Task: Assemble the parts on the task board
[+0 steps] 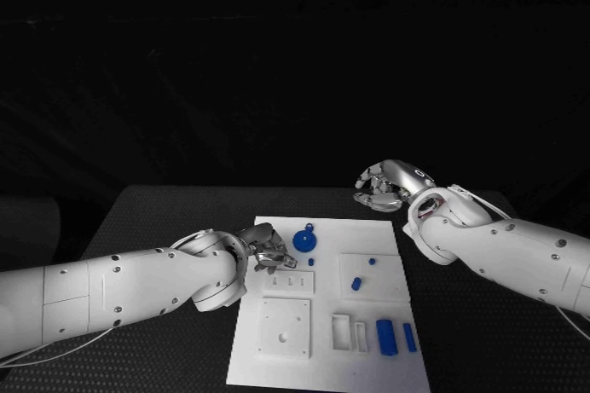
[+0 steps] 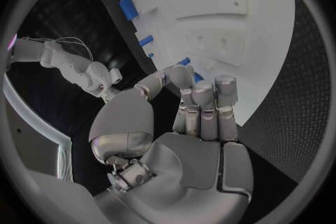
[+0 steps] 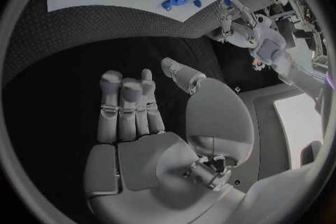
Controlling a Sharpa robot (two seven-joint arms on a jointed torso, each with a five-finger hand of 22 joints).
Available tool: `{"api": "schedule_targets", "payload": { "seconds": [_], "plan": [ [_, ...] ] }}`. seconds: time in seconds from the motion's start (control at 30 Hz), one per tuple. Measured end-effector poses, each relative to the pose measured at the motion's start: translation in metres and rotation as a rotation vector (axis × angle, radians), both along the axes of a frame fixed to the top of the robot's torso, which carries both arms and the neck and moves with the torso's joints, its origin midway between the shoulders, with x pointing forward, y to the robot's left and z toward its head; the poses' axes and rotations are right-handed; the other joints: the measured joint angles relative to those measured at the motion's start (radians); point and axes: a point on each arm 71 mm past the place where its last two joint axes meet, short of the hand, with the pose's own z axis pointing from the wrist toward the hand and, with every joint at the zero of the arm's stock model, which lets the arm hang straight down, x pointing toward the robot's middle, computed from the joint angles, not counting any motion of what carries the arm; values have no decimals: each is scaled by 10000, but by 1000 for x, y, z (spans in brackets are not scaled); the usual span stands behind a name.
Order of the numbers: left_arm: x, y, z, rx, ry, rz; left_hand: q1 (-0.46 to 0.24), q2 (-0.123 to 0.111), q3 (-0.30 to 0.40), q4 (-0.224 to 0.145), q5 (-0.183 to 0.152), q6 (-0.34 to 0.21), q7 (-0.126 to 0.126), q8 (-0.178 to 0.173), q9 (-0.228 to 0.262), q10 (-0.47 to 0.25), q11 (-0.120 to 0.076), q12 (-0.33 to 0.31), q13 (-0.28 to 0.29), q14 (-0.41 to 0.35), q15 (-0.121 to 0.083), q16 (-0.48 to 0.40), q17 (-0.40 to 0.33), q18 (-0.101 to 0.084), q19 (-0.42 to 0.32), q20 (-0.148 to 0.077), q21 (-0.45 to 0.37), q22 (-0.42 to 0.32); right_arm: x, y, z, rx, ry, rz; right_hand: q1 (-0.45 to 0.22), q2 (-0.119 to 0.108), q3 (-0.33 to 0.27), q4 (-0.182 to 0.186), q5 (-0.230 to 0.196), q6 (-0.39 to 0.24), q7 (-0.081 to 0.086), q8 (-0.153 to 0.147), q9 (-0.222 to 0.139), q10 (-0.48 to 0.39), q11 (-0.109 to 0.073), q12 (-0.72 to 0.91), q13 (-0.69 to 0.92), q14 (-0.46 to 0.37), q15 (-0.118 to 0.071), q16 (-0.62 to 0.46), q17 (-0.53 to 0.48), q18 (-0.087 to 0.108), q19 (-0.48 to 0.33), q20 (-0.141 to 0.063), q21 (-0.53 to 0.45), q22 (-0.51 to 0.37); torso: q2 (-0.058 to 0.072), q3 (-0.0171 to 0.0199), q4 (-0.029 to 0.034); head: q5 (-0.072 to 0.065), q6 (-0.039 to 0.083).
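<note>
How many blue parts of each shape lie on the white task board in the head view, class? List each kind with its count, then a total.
Round gear-like discs: 2
Small pegs: 3
Long bars: 2
Total: 7 blue parts on the task board

task board [image 1: 322,359] mid table [image 1: 160,214] | L hand [image 1: 266,246] at board's left edge | R hand [image 1: 391,185] behind board

Black table [image 1: 160,214], textured top; dark, unlit room behind.
</note>
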Motion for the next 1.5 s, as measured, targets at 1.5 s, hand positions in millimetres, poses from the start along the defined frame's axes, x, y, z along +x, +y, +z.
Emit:
{"api": "schedule_targets", "payload": {
  "seconds": [1.5],
  "plan": [
    [-3, -9, -18, 1601, 149, -674, -1074, 628, 38, -683, 2577, 1, 0, 546, 449, 36, -59, 2026, 686, -10, -12, 1308, -479, 0, -2, 1, 207, 98, 5, 3, -2, 221, 211, -139, 0, 0, -165, 0, 650, 5, -4, 0, 4, -104, 34, 2, -119, -51, -14, -87, 14, 59, -74, 5, -113, 11, 21, -16, 1, 74, -153]
  ]
}}
